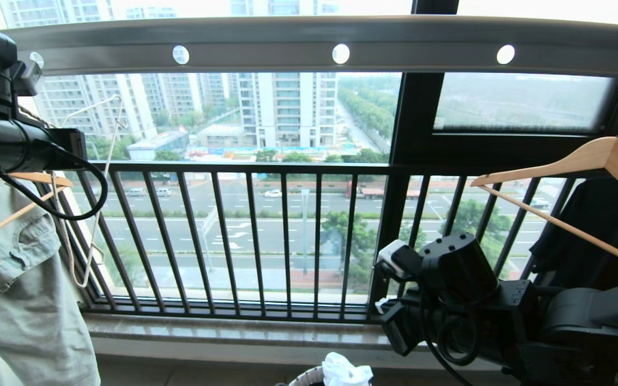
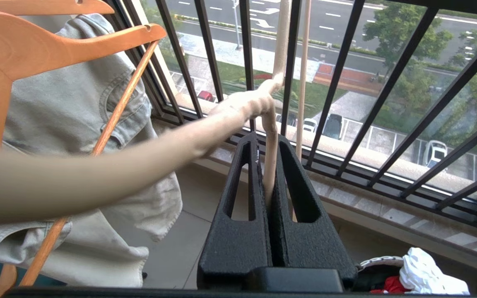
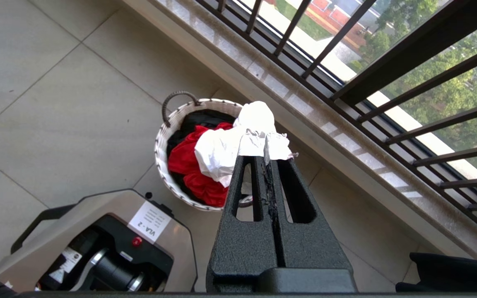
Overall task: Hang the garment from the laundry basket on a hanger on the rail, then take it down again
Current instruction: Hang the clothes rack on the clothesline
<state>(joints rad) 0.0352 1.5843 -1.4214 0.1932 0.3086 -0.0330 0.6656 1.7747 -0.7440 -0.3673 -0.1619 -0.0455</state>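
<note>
On the far left my left gripper [image 2: 269, 182] is up high by the window bars, fingers pressed together on the thin wire of the cream hanger [image 1: 106, 161], which hangs beside the grey-green denim [image 1: 14, 279] on its wooden hanger [image 2: 56, 49]. Overhead the grey rail [image 1: 309, 45] with its round holes runs across the whole window. Down low in the middle, the white tee [image 3: 230, 145] is bunched on top of red and black clothes in the basket [image 3: 162, 149] on the floor by the sill. My right gripper [image 3: 269, 157] sits just over it, jaws pinched shut and empty. Far right, a black garment [image 1: 593, 236] hangs behind another wooden hanger [image 1: 598, 161].
</note>
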